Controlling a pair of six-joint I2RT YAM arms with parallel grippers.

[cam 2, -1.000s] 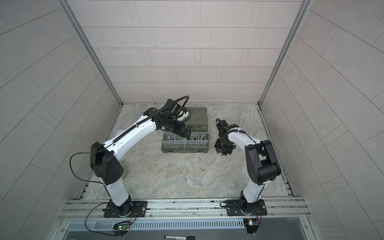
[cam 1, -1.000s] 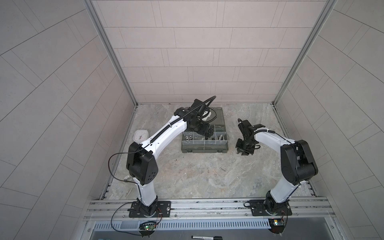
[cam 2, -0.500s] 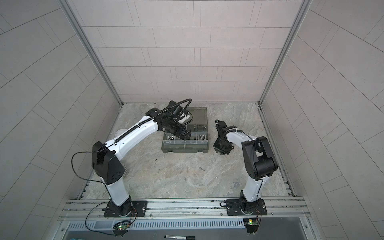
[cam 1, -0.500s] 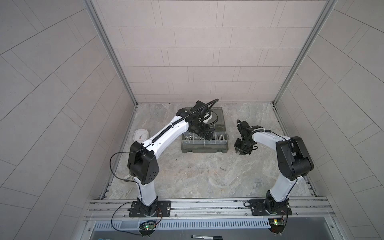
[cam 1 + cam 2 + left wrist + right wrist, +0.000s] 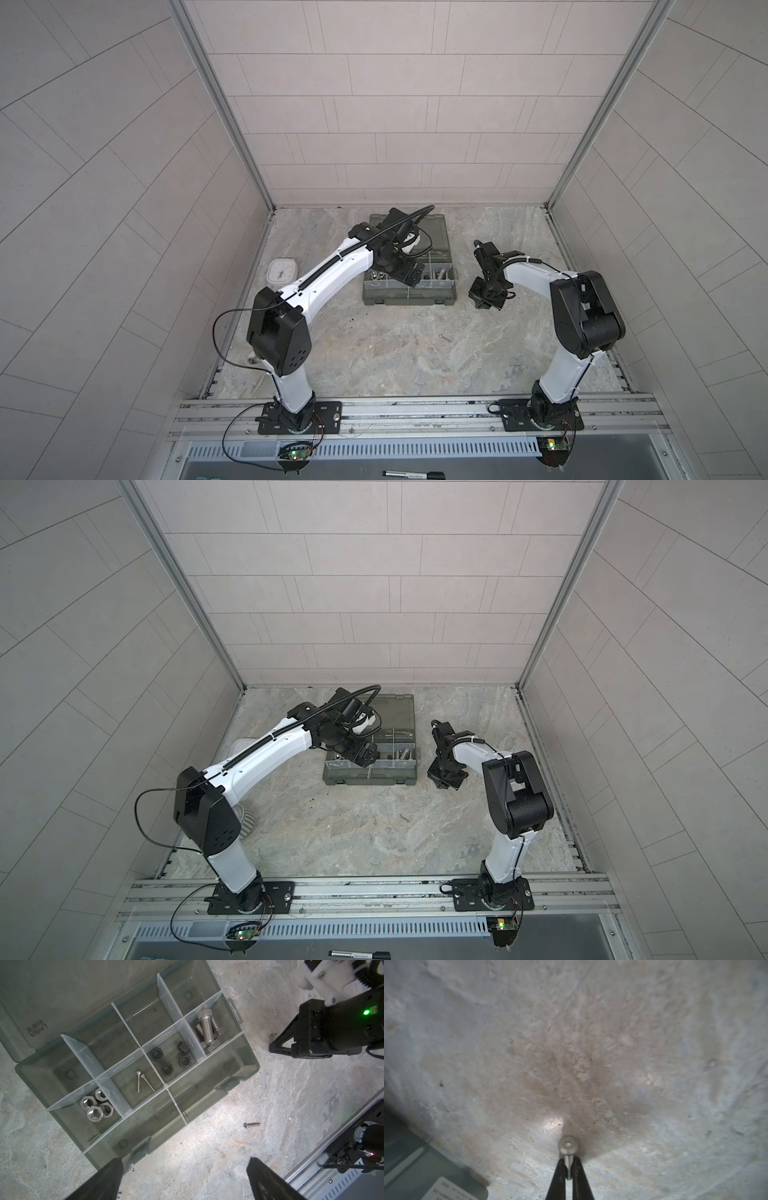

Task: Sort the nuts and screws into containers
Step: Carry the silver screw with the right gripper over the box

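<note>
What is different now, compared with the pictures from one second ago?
The right gripper closed its jaws on a small screw beside the organizer case, and its arm's elbow swung slightly inward. The left gripper stayed open above the case, which did not move.

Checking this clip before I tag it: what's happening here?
The right gripper is shut on a small screw, low at the table beside the organizer case. The left gripper hangs open above the case, holding nothing. Nuts and bolts already lie sorted inside it; one loose screw lies on the table in front.
</note>
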